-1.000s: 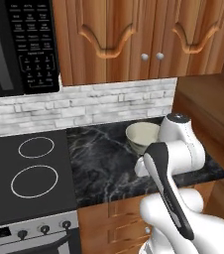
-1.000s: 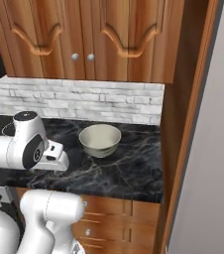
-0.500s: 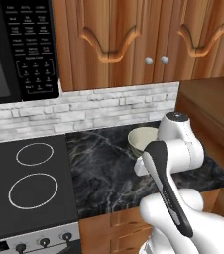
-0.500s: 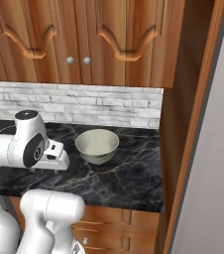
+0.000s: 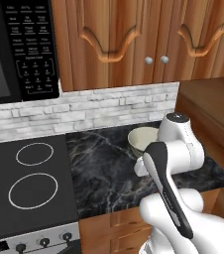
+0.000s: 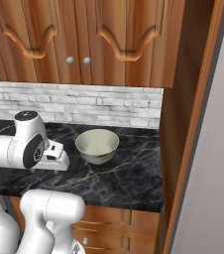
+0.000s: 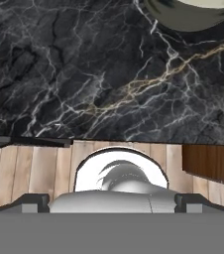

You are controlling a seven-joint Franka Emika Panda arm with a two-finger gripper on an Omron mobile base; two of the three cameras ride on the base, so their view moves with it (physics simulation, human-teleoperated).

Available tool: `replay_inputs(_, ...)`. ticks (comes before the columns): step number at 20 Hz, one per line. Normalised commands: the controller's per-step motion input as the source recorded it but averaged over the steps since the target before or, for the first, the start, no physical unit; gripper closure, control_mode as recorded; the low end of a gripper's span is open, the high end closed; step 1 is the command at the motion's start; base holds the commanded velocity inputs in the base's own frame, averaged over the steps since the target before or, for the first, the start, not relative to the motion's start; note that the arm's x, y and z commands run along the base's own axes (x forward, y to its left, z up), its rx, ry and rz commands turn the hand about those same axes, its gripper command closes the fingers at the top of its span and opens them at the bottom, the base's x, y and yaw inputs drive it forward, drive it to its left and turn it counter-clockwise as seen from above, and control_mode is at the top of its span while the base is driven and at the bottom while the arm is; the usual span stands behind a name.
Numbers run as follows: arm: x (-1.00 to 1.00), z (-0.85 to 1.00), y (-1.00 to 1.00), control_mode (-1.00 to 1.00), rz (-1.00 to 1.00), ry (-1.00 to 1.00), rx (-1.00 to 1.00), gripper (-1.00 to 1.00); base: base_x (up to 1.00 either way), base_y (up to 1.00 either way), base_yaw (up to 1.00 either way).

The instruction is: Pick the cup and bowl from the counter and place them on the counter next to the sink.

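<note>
The pale cream bowl (image 5: 142, 139) (image 6: 96, 144) stands upright on the black marble counter (image 5: 104, 168) (image 6: 126, 181), near the brick back wall. My arm is folded above the counter's front, with the hand just left of the bowl in the right base view. The gripper (image 6: 57, 162) (image 7: 112, 201) is open and points down with nothing between its fingertips (image 7: 33, 200). In the hand view the bowl (image 7: 188, 15) is at the top edge, apart from the gripper, over the veined counter (image 7: 84, 74). The cup and the sink are out of view.
A flat black stovetop (image 5: 25, 188) with white rings adjoins the counter on the left, under a microwave (image 5: 20, 49). Wooden wall cabinets (image 6: 84, 39) hang above. A tall wooden panel (image 6: 186, 124) closes the counter's right end. The counter's front edge (image 7: 124, 141) shows with wooden floor below.
The whole picture has shifted slightly, so the camera has moved with the base. The arm keeps its folded pose, the gripper stays open and the bowl stays in place.
</note>
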Motion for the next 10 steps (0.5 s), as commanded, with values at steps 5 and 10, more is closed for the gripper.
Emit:
replay_inputs(5, 0.0, 0.0, 0.0, -1.0, 0.0, 0.01, 0.0, -1.0, 0.0, 0.01, 0.0)
replay_inputs(10, -0.4, -0.53, 0.0, -1.0, 0.0, -0.01, 0.16, -1.0, 0.0, 0.0, 0.0)
